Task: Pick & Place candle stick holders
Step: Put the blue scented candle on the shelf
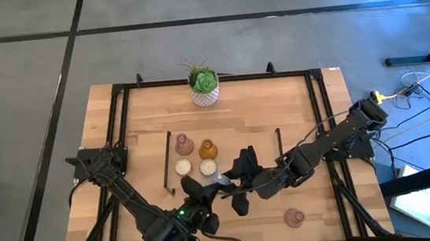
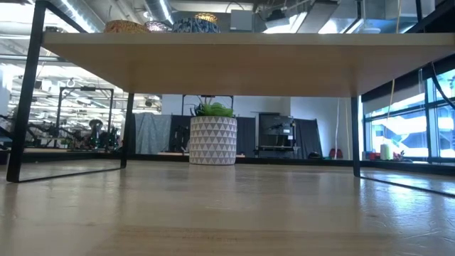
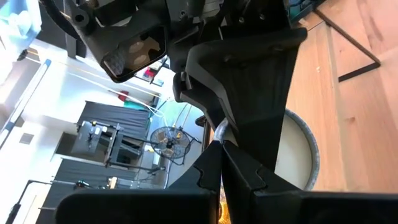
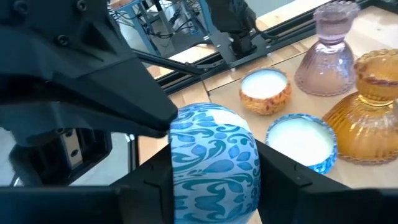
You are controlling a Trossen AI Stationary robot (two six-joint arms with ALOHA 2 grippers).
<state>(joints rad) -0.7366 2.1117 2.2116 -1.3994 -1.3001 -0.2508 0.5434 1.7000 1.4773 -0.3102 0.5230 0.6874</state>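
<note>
A low round candle stick holder (image 4: 214, 165), blue-and-white patterned outside and cream inside (image 3: 292, 155), hangs over the middle of the table between both grippers. My left gripper (image 1: 218, 183) and my right gripper (image 1: 237, 183) are each shut on it. A dusty-pink holder (image 4: 329, 53), an amber one (image 4: 370, 118) and two low white-filled ones (image 4: 265, 92) (image 4: 301, 142) stand on their bases on the wood to its left. Another pink holder (image 1: 293, 217) stands near the front right. My left gripper pinches the holder's thin rim (image 3: 217, 132) between its two shut fingers. The right gripper's finger covers most of the spot. The holder is lifted clear of the wood. My right gripper pinches the round patterned body (image 4: 249, 168) between its two fingers, one on each opposite side.
A white pot with a green plant (image 1: 205, 87) stands at the far middle of the table. A black-legged wooden shelf (image 2: 234, 64) spans the table in the low view, with holders on top. Free wood lies to the right of the grippers.
</note>
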